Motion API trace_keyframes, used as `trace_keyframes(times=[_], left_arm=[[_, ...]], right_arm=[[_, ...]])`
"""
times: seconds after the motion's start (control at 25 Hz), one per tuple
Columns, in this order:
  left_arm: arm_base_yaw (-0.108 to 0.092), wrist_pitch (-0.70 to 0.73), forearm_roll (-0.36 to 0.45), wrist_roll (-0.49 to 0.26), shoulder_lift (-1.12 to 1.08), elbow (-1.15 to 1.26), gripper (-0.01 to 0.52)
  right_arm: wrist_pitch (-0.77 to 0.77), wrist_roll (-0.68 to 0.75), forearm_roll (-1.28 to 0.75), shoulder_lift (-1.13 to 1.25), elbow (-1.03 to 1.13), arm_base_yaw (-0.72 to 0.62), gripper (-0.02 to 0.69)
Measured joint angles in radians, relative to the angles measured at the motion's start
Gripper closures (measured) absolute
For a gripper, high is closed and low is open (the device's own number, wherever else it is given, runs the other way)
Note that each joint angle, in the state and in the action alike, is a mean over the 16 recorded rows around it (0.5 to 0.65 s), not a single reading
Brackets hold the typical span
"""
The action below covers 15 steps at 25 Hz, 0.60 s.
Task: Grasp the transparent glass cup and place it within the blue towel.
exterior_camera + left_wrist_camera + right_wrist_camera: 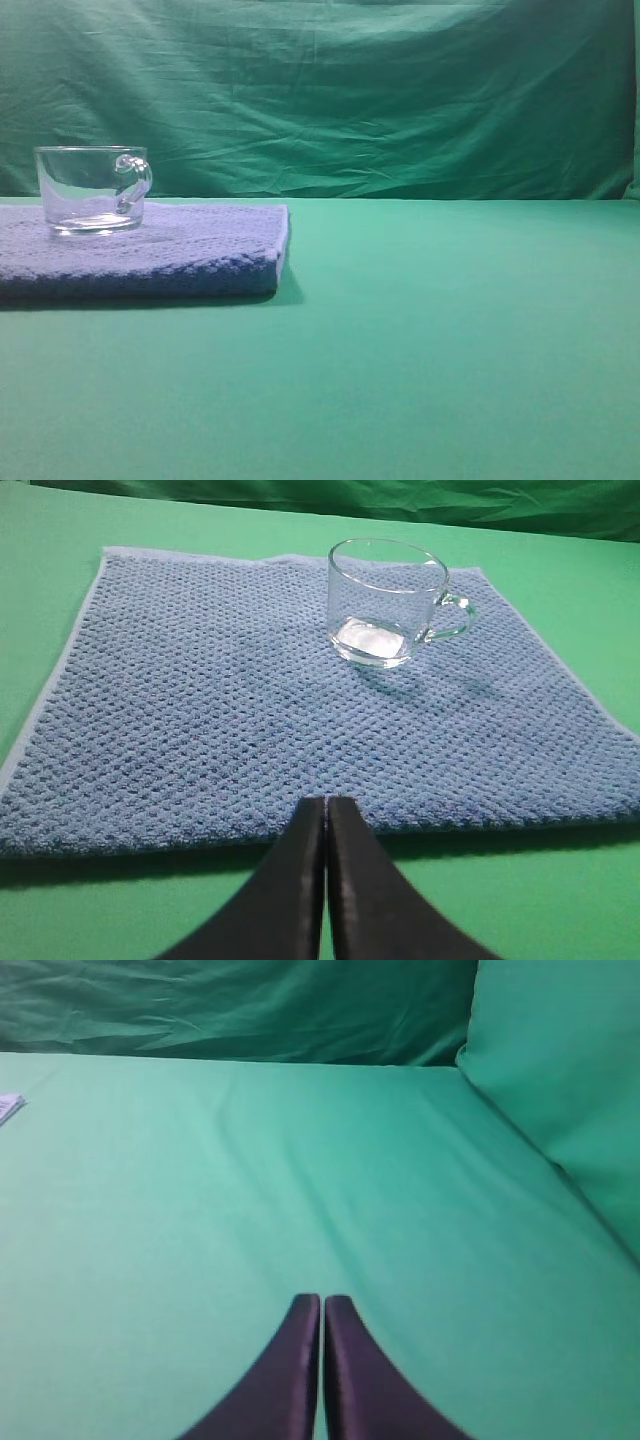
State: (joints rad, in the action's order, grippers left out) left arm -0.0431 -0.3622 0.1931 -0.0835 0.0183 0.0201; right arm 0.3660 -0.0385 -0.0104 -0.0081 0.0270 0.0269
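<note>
The transparent glass cup (92, 188) stands upright on the blue towel (180, 255) at the left of the exterior view, handle to the right. In the left wrist view the cup (388, 602) sits on the far right part of the towel (200, 700). My left gripper (326, 805) is shut and empty, at the towel's near edge, well short of the cup. My right gripper (322, 1302) is shut and empty over bare green cloth. Neither gripper shows in the exterior view.
A green cloth (450, 330) covers the table and a green backdrop (350, 90) hangs behind it. A green drape (570, 1080) rises at the right of the right wrist view. A small pale corner of something (8, 1106) shows at that view's left edge.
</note>
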Motion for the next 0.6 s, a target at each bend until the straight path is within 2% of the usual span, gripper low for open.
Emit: trace_keyframes(times=[0.6], left_arm=[[0.0,0.0,0.0,0.0,0.0,0.0,0.514]], right_arm=[[0.009,0.0,-0.001,0.0,0.0,0.0,0.665]])
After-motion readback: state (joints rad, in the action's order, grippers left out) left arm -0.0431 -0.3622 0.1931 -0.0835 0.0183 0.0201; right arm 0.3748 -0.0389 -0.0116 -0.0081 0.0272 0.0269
